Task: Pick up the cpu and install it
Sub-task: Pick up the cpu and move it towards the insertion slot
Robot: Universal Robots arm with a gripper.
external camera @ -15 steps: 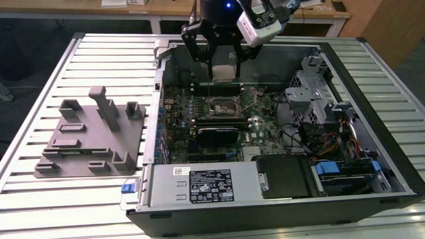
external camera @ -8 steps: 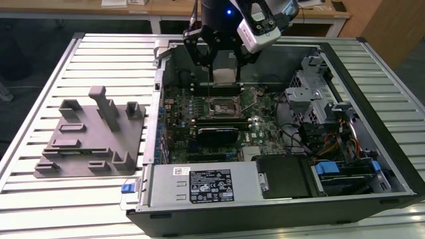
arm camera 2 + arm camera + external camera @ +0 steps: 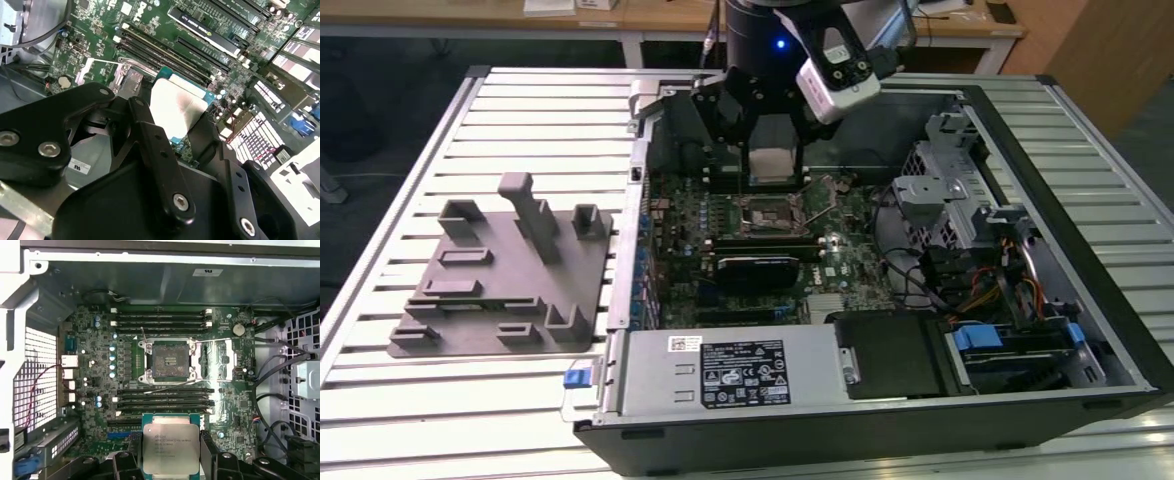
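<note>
My gripper hangs inside the open computer case, shut on the cpu, a flat square chip with a silver top. In the first wrist view the cpu sits between the two black fingers, above the memory slots and short of the open socket. The second wrist view looks past the black finger links at the pale top of the cpu over the green board. In the exterior view the socket lies just below the held chip, its frame open.
The computer case lies open on a slatted metal table. A grey plastic tray with upright blocks stands at the exterior view's left. Drive bays and cables crowd the exterior view's right. A power supply fills the near side.
</note>
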